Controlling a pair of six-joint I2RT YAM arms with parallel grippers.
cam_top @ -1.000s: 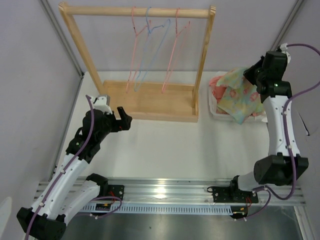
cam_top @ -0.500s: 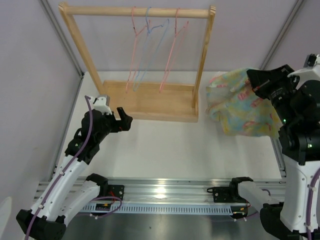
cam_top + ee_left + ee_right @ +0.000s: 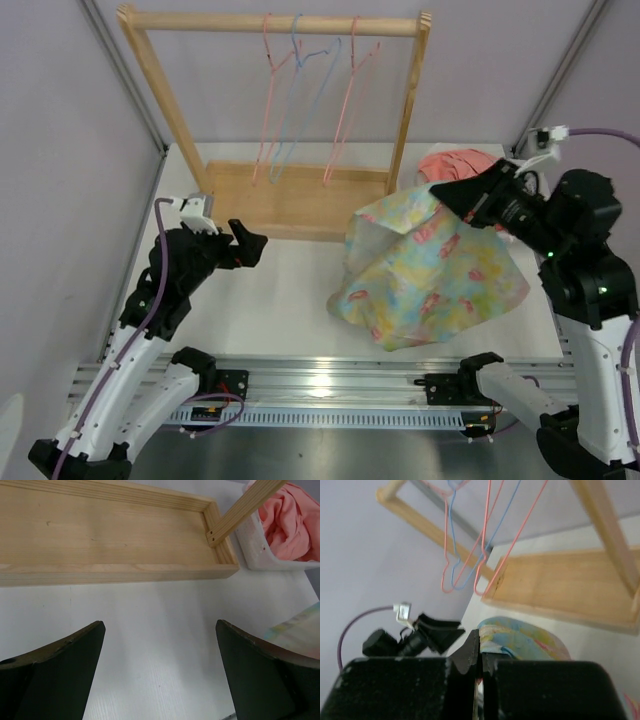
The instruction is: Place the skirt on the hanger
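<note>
Skirt lifted from the far-right pile and carried over the counter.

The right claw (image 3: pixel 448 192) is clenched on the top edge of the skirt (image 3: pixel 430 275). The skirt now hangs spread above the counter (image 3: pixel 290 290), just beside the rack (image 3: pixel 300 22), whereas a second ago it lay on the coral garment (image 3: pixel 455 162) at the right. The hanger (image 3: pixel 340 125) is unmoved on the rack's rail. The left claw (image 3: pixel 248 243) stays released, spread wide over the counter near the rack's base.
</note>
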